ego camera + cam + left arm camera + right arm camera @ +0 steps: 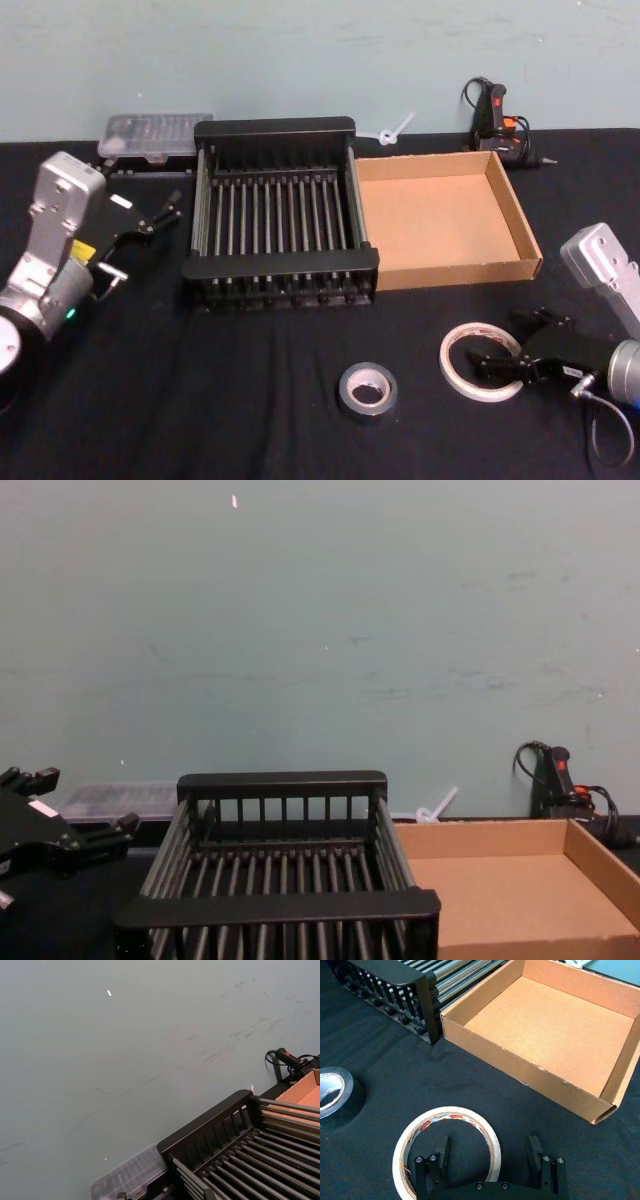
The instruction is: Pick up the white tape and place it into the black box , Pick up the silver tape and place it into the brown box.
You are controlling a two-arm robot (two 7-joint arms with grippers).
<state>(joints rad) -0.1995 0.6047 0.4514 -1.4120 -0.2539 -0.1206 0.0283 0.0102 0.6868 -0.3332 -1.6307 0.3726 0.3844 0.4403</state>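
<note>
— So where does the white tape [481, 361] sit at this moment?

— Flat on the black table [200, 400], near the robot's right front, close in front of the brown box [447, 219]. The right gripper [497, 365] is down at it, fingers spread wide, one finger [441, 1152] inside the ring and the other outside, straddling the ring's wall. The red print on the inner core shows in the right wrist view.

— Is it gripped?

— No; the fingers stand apart from the wall on both sides.

— And the silver tape [367, 390]?

— Lying flat on the table just to the left of the white ring, apart from it, in front of the black box [278, 213].

— How are the two boxes placed?

— Side by side at mid-table, the black slatted crate on the left, its right wall touching the cardboard tray's left wall. Neither holds any tape.

— The left arm?

— Raised off to the left of the crate, the left gripper [153, 216] pointing toward it, fingers open and holding nothing.

— Anything else on the table?

— A clear plastic case [157, 135] behind the crate's left corner and a black hot-glue gun [495, 118] with red trim against the pale green wall [320, 630] behind the cardboard tray
</note>
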